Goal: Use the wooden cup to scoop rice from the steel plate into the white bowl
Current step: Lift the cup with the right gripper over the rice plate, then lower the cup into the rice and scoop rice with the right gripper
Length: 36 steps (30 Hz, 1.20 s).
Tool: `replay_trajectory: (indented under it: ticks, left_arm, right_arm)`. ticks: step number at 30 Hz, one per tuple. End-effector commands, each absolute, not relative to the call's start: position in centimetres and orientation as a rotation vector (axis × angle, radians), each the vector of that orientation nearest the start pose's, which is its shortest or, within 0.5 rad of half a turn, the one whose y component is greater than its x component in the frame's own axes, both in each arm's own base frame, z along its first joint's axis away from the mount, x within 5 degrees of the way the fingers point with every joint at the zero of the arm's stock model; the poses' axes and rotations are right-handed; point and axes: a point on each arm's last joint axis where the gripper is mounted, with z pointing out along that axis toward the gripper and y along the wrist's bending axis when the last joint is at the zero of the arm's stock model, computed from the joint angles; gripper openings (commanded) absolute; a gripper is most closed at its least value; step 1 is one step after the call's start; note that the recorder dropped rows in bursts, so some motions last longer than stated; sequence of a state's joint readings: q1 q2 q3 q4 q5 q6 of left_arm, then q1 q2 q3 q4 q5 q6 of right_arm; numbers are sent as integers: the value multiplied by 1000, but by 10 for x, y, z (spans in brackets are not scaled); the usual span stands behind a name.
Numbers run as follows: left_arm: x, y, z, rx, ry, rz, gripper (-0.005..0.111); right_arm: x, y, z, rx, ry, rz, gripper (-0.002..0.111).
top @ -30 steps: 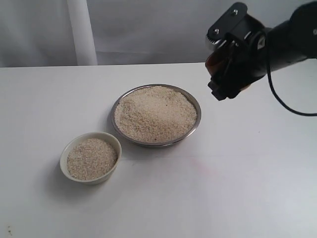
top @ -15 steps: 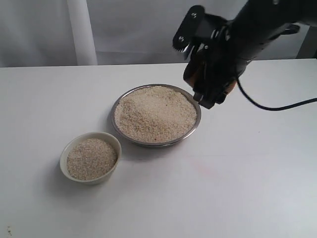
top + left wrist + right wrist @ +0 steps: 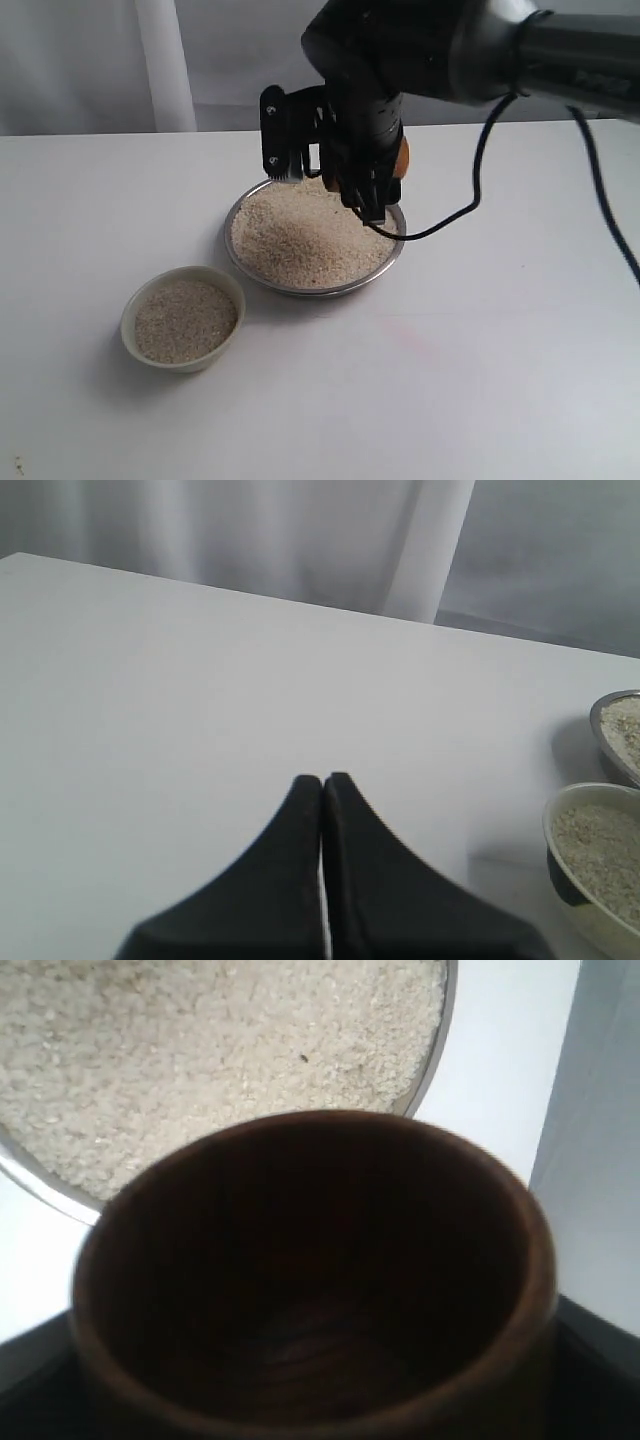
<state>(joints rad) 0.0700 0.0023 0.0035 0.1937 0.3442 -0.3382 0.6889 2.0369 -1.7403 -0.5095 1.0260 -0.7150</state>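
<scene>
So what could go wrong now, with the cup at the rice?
The rice is heaped close to the rim of the plate, so digging the empty cup in near that edge could push grains onto the table. The bowl already looks well filled; another cupful might overflow. It stands apart from the plate, so a tilted cup could drop grains between.

High exterior camera overlooks the table [image 3: 500, 380]; both wrist cameras share the steel plate [image 3: 312, 290].
</scene>
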Motion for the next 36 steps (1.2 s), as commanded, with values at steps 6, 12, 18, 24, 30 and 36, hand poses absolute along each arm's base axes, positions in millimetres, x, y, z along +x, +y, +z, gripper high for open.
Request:
replay_trajectory:
  ticks: [6, 12, 18, 24, 30, 36]
  left_arm:
    - [53, 10, 183, -248, 1797, -1, 0]
    - [53, 10, 183, -248, 1797, -1, 0]
    - [53, 10, 183, -248, 1797, -1, 0]
    - [53, 10, 183, -248, 1797, -1, 0]
    - [53, 10, 183, -248, 1797, -1, 0]
    - [53, 10, 183, -248, 1797, -1, 0]
  right_arm:
    - [411, 260, 204, -2110, 1779, -917, 0]
    - [427, 253, 179, -2139, 1778, -975, 0]
    - [436, 246, 158, -2222, 1735, -985, 0]
    - [439, 251, 142, -2248, 1687, -962, 0]
    - [438, 254, 136, -2260, 1687, -940, 0]
    - [433, 261, 135, -2271, 1675, -921, 0]
